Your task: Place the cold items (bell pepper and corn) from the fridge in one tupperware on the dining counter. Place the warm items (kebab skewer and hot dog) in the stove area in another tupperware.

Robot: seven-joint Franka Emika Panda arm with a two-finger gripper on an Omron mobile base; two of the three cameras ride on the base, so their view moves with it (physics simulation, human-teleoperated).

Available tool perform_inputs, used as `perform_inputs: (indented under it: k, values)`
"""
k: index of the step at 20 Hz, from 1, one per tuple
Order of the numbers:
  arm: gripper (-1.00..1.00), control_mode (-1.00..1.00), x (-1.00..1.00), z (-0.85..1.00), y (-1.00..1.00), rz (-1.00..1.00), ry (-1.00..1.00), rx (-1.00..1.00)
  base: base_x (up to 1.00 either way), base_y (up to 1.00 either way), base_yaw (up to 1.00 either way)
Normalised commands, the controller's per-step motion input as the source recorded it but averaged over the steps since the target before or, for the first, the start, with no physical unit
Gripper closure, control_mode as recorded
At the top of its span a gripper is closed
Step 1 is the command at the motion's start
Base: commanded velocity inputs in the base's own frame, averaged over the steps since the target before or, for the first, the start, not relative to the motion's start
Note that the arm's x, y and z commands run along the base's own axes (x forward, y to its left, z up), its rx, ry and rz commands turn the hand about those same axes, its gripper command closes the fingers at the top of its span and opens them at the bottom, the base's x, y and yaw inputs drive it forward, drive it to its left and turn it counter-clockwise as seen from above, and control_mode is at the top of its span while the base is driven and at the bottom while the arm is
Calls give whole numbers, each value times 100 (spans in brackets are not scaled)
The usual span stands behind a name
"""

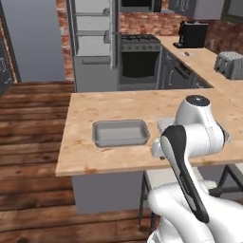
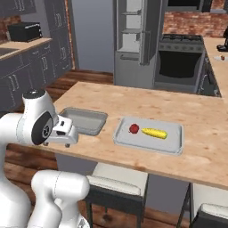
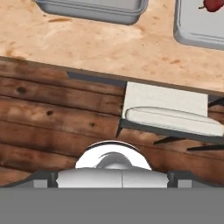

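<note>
The bell pepper (image 2: 134,128) and the corn (image 2: 154,132) lie side by side in the pale flat tupperware (image 2: 171,143) on the dining counter (image 2: 147,107). To its left sits the darker, deeper tupperware (image 2: 84,120), empty; it also shows in the left base view (image 1: 118,133). My gripper (image 2: 66,135) hangs open and empty over the counter's near edge, in front of the dark tray. In the hand view the pepper (image 3: 213,4) shows at the top right. The fridge (image 1: 92,42) stands open beside the stove (image 1: 140,57). The warm food shows small on the side counter near the coffee machine.
A white-cushioned stool (image 3: 166,116) stands under the counter's near edge, over the wood floor (image 3: 52,118). On the side counter at the right are a toaster (image 1: 230,64) and a black coffee machine (image 1: 192,34). My own arm hides part of the pale tray in the left base view.
</note>
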Motion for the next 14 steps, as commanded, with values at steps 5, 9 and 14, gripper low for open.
perform_inputs:
  k: [5, 9, 14]
  values:
    - [-100, 100, 0, 0, 0, 0, 0, 0, 1, 100, -13]
    - [-100, 100, 0, 0, 0, 0, 0, 0, 0, 100, -12]
    - [-100, 100, 0, 0, 0, 0, 0, 0, 5, 100, -17]
